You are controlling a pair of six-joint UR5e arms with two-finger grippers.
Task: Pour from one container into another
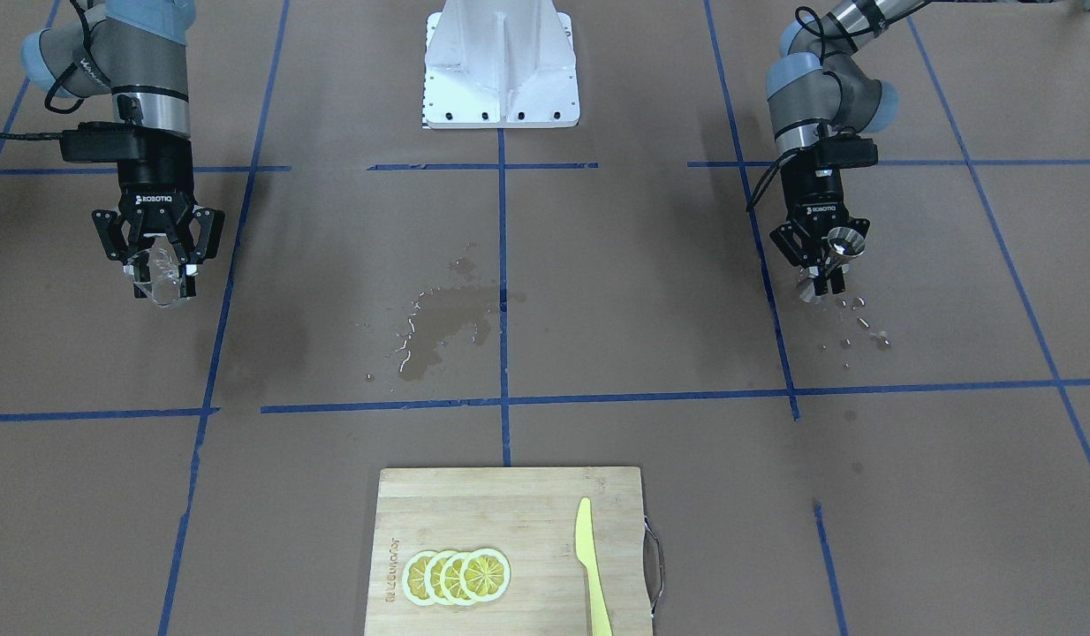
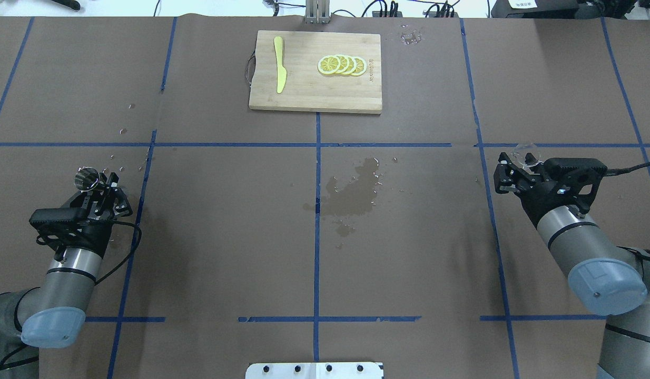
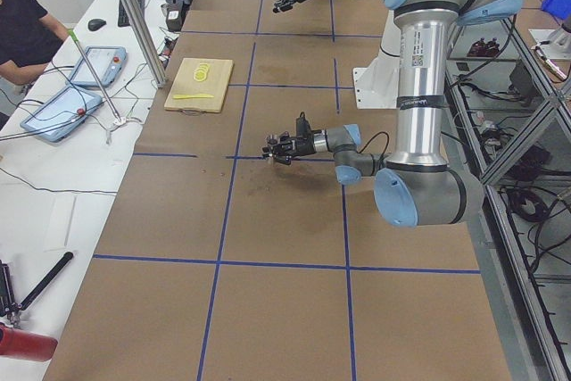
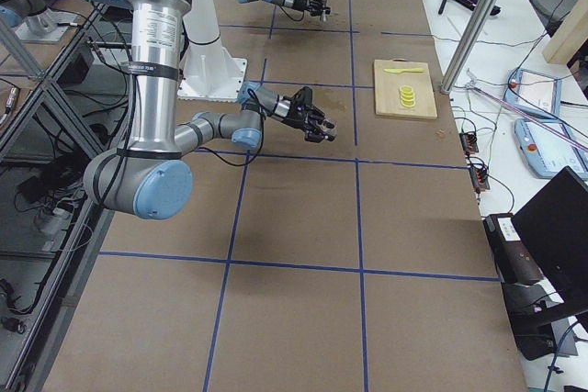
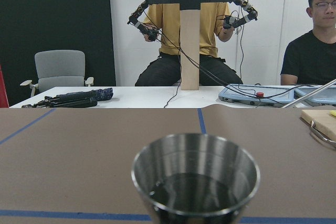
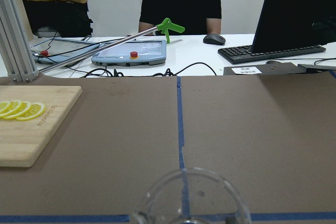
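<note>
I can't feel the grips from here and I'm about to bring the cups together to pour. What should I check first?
1. Left gripper shut on the steel cup: ok.
2. Right gripper shut on the clear glass: ok.
3. Steel cup level, mouth up in the left wrist view: ok.
4. Enough liquid in the steel cup: cannot tell; some shows at the bottom.
5. Cutting board off the line between the cups: ok, at the far edge.
6. Table dry: not ok, a spill lies mid-table.
</note>
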